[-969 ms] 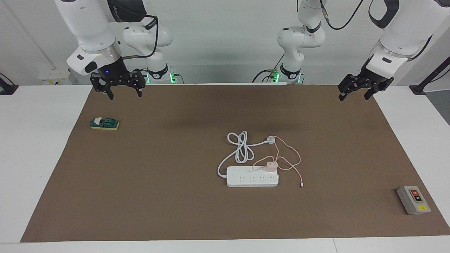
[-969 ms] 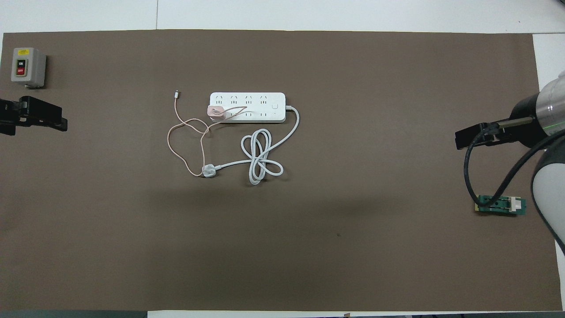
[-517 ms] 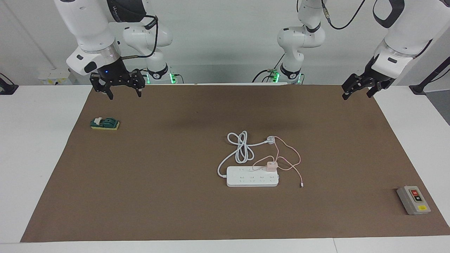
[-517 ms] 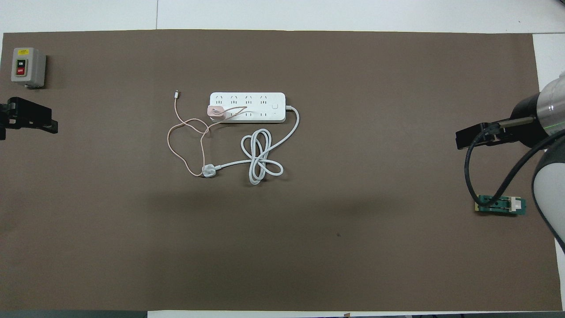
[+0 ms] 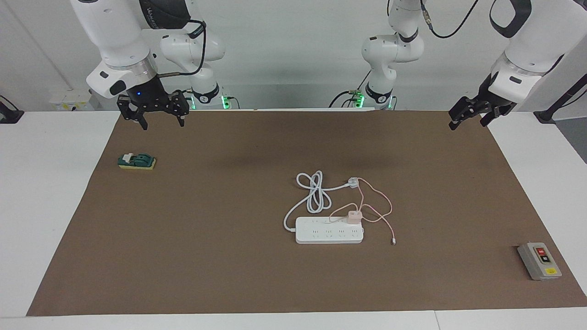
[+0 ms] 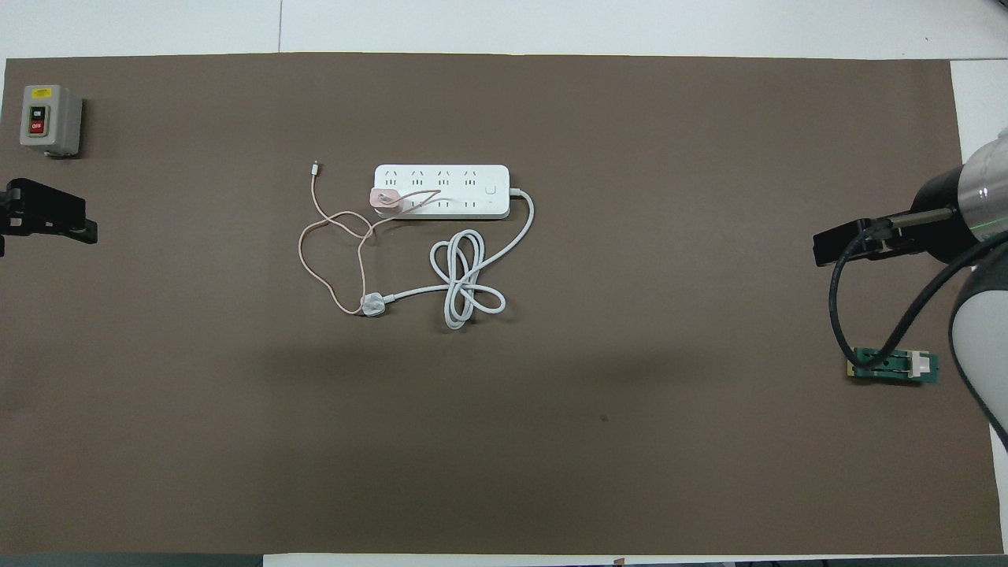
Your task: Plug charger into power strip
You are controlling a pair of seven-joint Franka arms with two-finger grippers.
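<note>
Charger [image 5: 353, 216] first, in the facing view: the pale-pink cube sits upright on the power strip [image 5: 329, 235], at the strip's end toward the left arm, in the row of sockets nearer the robots. Its thin pink cable [image 5: 384, 215] loops over the brown mat [image 5: 183, 238] and ends in a small connector lying beside the strip. The strip's thick white cord [image 5: 314, 195] coils nearer the robots and ends in a white plug [image 5: 352, 183]. The right gripper [image 5: 161, 120] hangs above the mat toward the right arm's end, fingers spread and holding nothing. The left gripper [image 5: 467, 119] hangs by the middle of the mat's side edge at its own end, also spread and empty. A green block [image 5: 136, 161] lies toward the right arm's end; a grey switch box [image 5: 539, 261] lies toward the left arm's end, farther from the robots.

Seen from overhead, the charger [image 6: 384, 198] rests on the power strip [image 6: 465, 189] near the middle of the mat [image 6: 598, 441], cable [image 6: 331, 244] trailing toward the left arm's end. The left gripper [image 6: 47, 220] shows at the frame's edge just beside the switch box [image 6: 50, 120]. The right gripper [image 6: 846, 244] pokes in at the other edge, with the green block [image 6: 892, 368] nearer the robots.
</note>
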